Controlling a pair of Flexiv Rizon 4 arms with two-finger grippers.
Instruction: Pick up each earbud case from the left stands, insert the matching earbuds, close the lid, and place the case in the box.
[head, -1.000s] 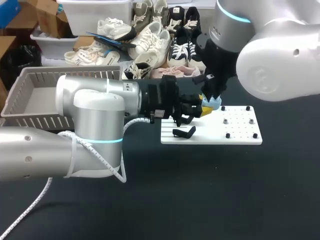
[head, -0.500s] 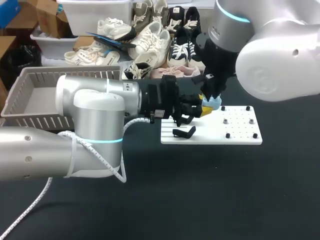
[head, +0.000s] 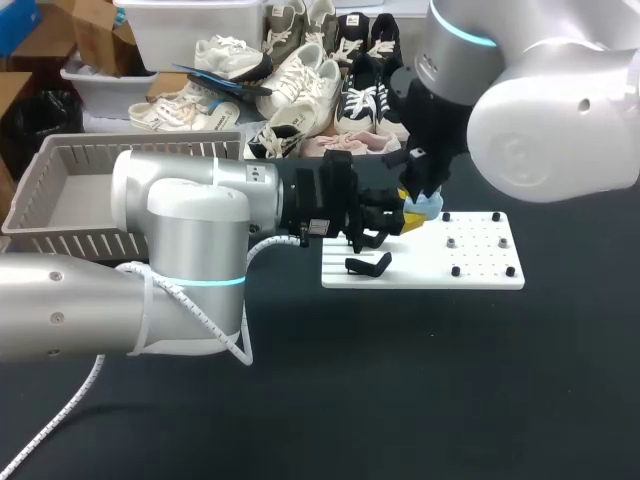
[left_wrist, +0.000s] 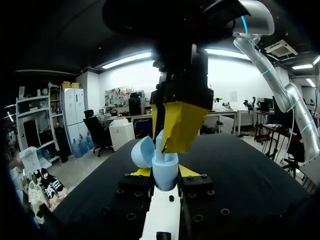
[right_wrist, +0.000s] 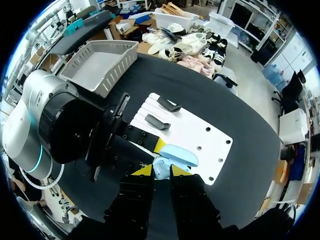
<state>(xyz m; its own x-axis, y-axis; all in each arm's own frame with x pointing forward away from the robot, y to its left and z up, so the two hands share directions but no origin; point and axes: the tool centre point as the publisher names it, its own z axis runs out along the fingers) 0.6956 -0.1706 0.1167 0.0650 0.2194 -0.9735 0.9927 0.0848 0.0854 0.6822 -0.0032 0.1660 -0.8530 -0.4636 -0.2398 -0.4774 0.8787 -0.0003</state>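
On the dark table (head: 450, 400) my left arm (head: 190, 230) reaches in level from the side. My right arm (head: 540, 110) comes down steeply over the white board (head: 480, 265), and the two meet above the board. The grey box (head: 60, 215) lies well apart, behind the left arm. The left tool (left_wrist: 165, 174) is closed on the light-blue earbud case (left_wrist: 165, 167), one yellow tip on each flank. It holds the case upright with its mouth facing up and the lid (left_wrist: 142, 152) swung open to one side. The right tool (left_wrist: 172, 127) hangs straight above that mouth, almost touching it. I cannot tell whether it is gripping an earbud. I judge the next move to be a short vertical drop into the case's wells, so the right tool has to keep clear of the raised lid beside it.
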